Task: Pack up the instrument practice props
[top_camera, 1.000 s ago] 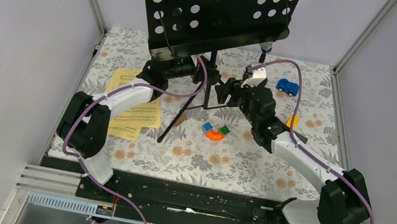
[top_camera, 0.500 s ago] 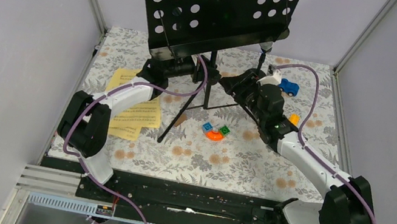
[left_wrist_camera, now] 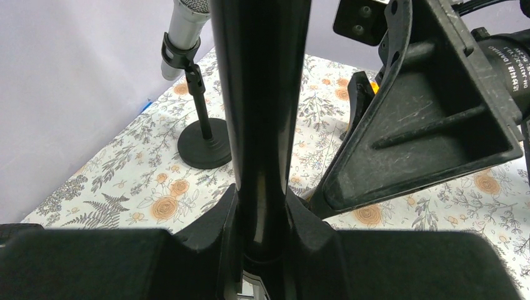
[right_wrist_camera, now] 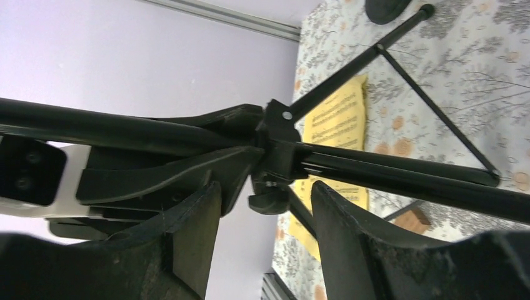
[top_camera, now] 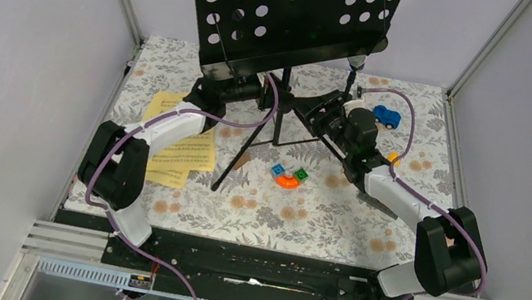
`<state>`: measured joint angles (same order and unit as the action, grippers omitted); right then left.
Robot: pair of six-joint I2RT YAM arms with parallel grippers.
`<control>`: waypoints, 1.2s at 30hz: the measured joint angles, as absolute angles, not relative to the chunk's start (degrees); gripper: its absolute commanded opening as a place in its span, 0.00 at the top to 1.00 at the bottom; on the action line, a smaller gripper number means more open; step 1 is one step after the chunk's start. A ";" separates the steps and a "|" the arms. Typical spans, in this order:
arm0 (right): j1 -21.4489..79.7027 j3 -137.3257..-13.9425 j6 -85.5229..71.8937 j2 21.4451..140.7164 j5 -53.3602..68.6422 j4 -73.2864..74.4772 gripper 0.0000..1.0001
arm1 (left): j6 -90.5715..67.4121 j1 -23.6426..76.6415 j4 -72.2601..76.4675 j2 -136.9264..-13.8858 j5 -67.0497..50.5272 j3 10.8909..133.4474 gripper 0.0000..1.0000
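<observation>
At the left of the overhead view, the yellow sheet-music pages (top_camera: 187, 154) lay flat on the flowered cloth of the table (top_camera: 275, 218), partly under the left arm. Just right of them, the left gripper (top_camera: 249, 94) reached in under the rack's desk. In its wrist view its fingers (left_wrist_camera: 206, 231) were drawn in narrow and clamped on the pole, which ran straight up the middle of that frame.

At the upper left of the same view, a silver microphone (left_wrist_camera: 186, 25) sat clipped in a mic holder (left_wrist_camera: 203, 147). It leaned head-up toward the top of the frame, with the holder's round base flat on the cloth and apart from the pole.

The music rack (top_camera: 295, 15) filled the upper centre of the overhead view. Its long axis was upright, with the perforated desk on top nearest the camera. Its tripod legs were splayed on the cloth, one running toward the lower left.

Below the pole, at centre frame, lay the orange curved block (top_camera: 289, 177), near the legs but not touching them.

Right of the pole, the right gripper (top_camera: 317, 114) pointed left at it. In its wrist view its fingers (right_wrist_camera: 194, 231) stood wide on either side of the rack's leg collar, with a gap showing on each side.

A blue toy car (top_camera: 387, 117) sat at the upper right, behind the right arm. Plain lilac walls and metal frame posts enclosed the table on both sides.
</observation>
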<state>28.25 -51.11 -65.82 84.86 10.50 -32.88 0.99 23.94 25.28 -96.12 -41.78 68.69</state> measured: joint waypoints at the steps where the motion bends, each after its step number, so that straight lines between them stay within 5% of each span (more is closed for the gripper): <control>1: 28.25 -51.11 -66.52 85.01 10.76 -33.80 0.39 | 0.99 23.92 25.28 -96.14 -41.78 68.71 1.00; 18: 28.25 -51.09 -72.10 89.80 14.70 -38.68 0.46 | 1.08 24.05 24.27 -96.38 -41.58 69.43 1.00; 27: 28.25 -51.11 -73.58 91.42 16.49 -42.61 0.62 | 1.56 24.08 23.59 -96.38 -41.58 69.69 1.00; 36: 28.08 -51.11 -74.04 92.01 17.47 -43.68 0.55 | 1.61 24.08 23.55 -96.44 -41.41 69.76 1.00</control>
